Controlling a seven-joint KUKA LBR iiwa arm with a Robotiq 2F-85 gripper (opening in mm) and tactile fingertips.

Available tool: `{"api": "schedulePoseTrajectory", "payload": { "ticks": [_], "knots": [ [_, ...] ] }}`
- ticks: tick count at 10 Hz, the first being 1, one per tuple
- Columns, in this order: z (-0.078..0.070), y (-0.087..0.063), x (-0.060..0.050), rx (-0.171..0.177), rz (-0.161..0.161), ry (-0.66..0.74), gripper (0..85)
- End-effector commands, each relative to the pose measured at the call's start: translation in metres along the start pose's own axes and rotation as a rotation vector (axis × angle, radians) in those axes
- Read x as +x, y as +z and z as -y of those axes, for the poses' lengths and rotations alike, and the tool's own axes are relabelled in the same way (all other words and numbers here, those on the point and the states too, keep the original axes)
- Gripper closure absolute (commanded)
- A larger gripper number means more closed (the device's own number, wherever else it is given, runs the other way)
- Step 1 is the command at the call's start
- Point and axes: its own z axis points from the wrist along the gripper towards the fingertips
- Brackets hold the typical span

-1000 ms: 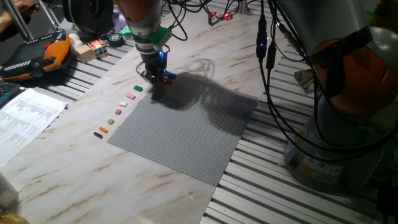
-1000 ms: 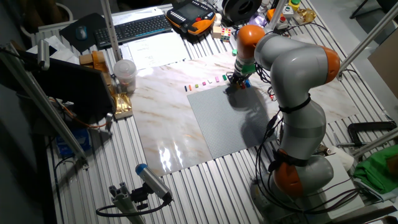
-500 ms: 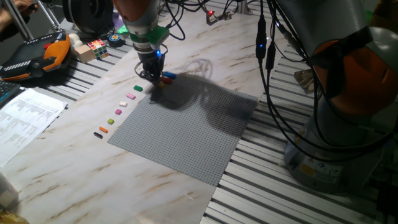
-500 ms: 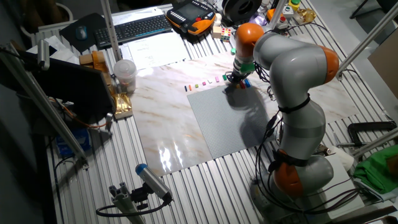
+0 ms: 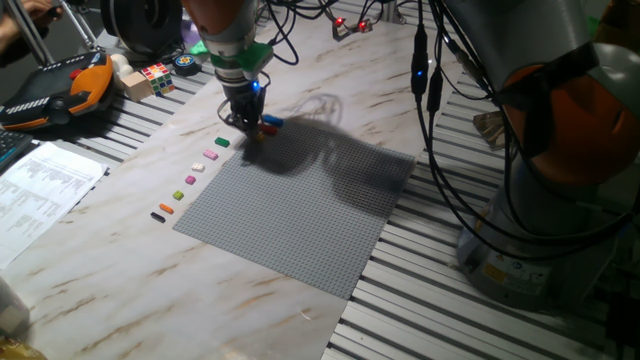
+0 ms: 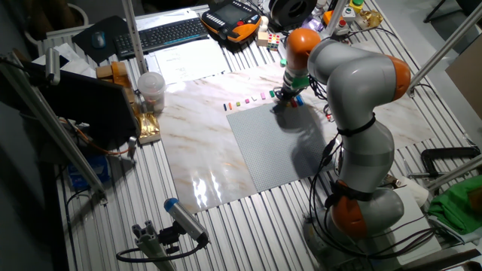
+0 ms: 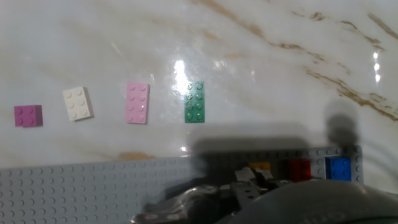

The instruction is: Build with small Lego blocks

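Note:
My gripper (image 5: 246, 127) hangs over the far left corner of the grey baseplate (image 5: 300, 210), fingers close together and holding nothing. In the hand view the fingertips (image 7: 250, 178) sit just below a yellow brick (image 7: 261, 167), which stands on the baseplate (image 7: 74, 186) in a row with a red brick (image 7: 300, 168) and a blue brick (image 7: 339, 168). On the marble beside the plate lie a green brick (image 7: 197, 102), a pink brick (image 7: 137, 102), a white brick (image 7: 78, 102) and a purple brick (image 7: 28, 116). An orange brick (image 5: 166, 208) and a black brick (image 5: 157, 216) end that row.
A Rubik's cube (image 5: 156, 76), an orange-black pendant (image 5: 55, 95) and papers (image 5: 40, 190) lie left of the marble top. The robot's base (image 5: 540, 200) and hanging cables (image 5: 430, 110) stand at the right. A keyboard (image 6: 162, 34) and a cup (image 6: 151, 90) stand on the far side.
The gripper has shifted a little away from the baseplate corner over the last second. The bricks have not moved.

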Motion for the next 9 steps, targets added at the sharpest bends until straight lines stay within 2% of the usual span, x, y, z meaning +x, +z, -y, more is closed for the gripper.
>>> {"api": "schedulePoseTrajectory", "payload": {
  "ticks": [1, 9],
  "knots": [
    [0.0002, 0.0007, 0.0002, 0.0, 0.0, -0.001, 84.3],
    [0.0012, 0.0076, 0.0019, -0.003, 0.005, -0.006, 84.3]
  ]
}}
